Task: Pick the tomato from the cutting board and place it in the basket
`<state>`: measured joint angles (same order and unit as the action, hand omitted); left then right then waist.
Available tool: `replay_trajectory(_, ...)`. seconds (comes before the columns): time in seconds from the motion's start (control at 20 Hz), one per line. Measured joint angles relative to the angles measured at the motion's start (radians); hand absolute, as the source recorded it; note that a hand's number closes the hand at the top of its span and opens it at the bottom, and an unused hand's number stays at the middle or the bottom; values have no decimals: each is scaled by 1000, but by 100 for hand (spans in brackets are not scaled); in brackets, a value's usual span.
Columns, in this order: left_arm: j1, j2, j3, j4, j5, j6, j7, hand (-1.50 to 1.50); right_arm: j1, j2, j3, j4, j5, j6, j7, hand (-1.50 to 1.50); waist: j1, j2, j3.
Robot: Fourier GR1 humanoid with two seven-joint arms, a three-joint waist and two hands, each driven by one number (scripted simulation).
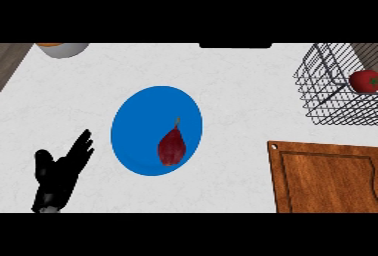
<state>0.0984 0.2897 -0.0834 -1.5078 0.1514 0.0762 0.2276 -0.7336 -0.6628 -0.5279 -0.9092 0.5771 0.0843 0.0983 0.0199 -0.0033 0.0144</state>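
Head view

Counter [244, 75]: white, lightly marbled top filling most of the view; a strip of wood-grain surface shows at the far left edge, about 10 o'clock.

Tomato [365, 81]: red with a green stem patch, at roughly 2 o'clock, cut off by the right edge of the view. It sits inside the basket, seen through the wires, and is well apart from the cutting board.

Basket [325, 95]: dark wire mesh, at 2 o'clock, running out of view at the right. It holds the tomato.

Cutting board [325, 180]: brown wood with a groove along its border and a small hole near its upper-left corner, at 4 o'clock, running out at the right edge and the bottom. Nothing lies on the part that shows.

Plate [156, 130]: blue, round though it looks taller than wide, just left of centre, about 9 o'clock.

Beet-like root [171, 146]: dark red, teardrop-shaped, with a thin stalk pointing up; it lies on the lower right part of the plate.

Left hand [63, 170]: black, at 8 o'clock, just left of the plate and not touching it. Fingers straight and spread apart, pointing up and to the right; it holds nothing.

Right hand: does not show in this view.

Bowl [63, 48]: pale with an orange inside, at 11 o'clock, cut off by the top.

Dark object [235, 45]: flat black shape at 12 o'clock on the far edge; I cannot tell what it is.
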Motion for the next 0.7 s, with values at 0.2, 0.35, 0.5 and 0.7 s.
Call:
replay_trajectory(0.2, 1, -2, 5, 1, -4, -4, 3, 0, -9, -24, -19, 65, -15, -28, -71, -150, -2, -3, 1)
replay_trajectory(0.35, 0, -15, -1, 2, -15, 3, -1, 0, -39, -51, -49, 112, -38, -42, -90, -150, -2, -3, 1)
replay_trajectory(0.5, 6, -20, -1, 3, -22, 5, -9, 0, -57, -86, -94, 149, -75, -40, -87, -150, -5, -4, 1)
replay_trajectory(0.7, 17, -12, 16, 0, -8, -13, -18, 0, -44, -149, -156, 190, -120, -31, -83, -150, -12, -6, 0)
